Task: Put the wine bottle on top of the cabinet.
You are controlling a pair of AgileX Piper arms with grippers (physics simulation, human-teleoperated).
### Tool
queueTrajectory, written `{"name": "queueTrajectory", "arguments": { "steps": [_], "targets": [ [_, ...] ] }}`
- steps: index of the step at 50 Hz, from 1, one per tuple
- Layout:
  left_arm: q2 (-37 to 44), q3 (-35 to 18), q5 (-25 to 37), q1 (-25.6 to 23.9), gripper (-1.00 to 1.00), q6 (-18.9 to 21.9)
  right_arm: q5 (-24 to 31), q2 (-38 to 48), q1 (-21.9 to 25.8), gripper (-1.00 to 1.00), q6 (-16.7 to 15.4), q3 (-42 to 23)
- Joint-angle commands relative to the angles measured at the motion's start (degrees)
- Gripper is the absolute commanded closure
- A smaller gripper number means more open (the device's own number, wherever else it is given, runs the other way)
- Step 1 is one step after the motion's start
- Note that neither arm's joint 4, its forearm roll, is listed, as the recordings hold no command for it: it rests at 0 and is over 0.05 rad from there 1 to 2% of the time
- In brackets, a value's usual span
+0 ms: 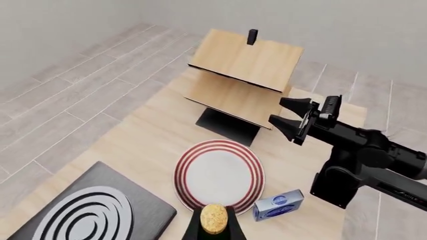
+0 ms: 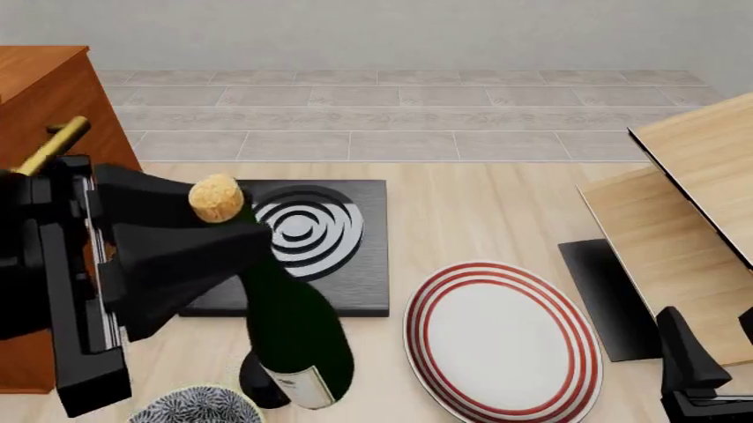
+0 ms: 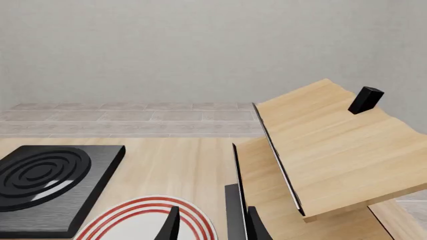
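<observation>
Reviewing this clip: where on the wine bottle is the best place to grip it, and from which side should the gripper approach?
The neck, just below the cork, approached from the left side. The wine bottle stands roughly upright, and its narrow neck suits the fingers better than its wide body. The left gripper is already there, closed around the neck. The cabinet also lies on that side.

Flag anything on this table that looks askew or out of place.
The wine bottle is tilted, its cork leaning left toward the cabinet, held at the neck in the left hand. The pale wood shelf boards slant too. Nothing is spilled or broken.
</observation>
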Motion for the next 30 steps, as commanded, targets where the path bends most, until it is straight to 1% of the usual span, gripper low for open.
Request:
{"name": "queueTrajectory", "arguments": {
  "steps": [1, 9, 17, 21, 24, 30],
  "targets": [
    [-0.6, -4.1, 3.2, 1.7, 1.00, 2.5, -0.1, 0.1, 0.0, -1.00, 0.0, 0.1],
    [-1.3, -6.5, 5.7, 3.6, 1.00, 3.9, 0.1, 0.0, 0.0, -1.00, 0.0, -0.1],
    [-1.3, -10.7, 8.9, 6.4, 1.00, 5.2, 0.1, 0.0, 0.0, -1.00, 0.0, -0.1],
    [-1.4, -11.2, 9.6, 6.9, 1.00, 5.6, 0.1, 0.0, 0.0, -1.00, 0.0, -0.1],
    [-1.6, -12.9, 10.9, 8.6, 1.00, 5.9, 0.1, 0.0, 0.0, -1.00, 0.0, -0.1],
    [-1.9, -13.8, 12.0, 9.3, 1.00, 6.2, 0.0, 0.0, 0.0, -1.00, 0.0, -0.1]
  ]
}}
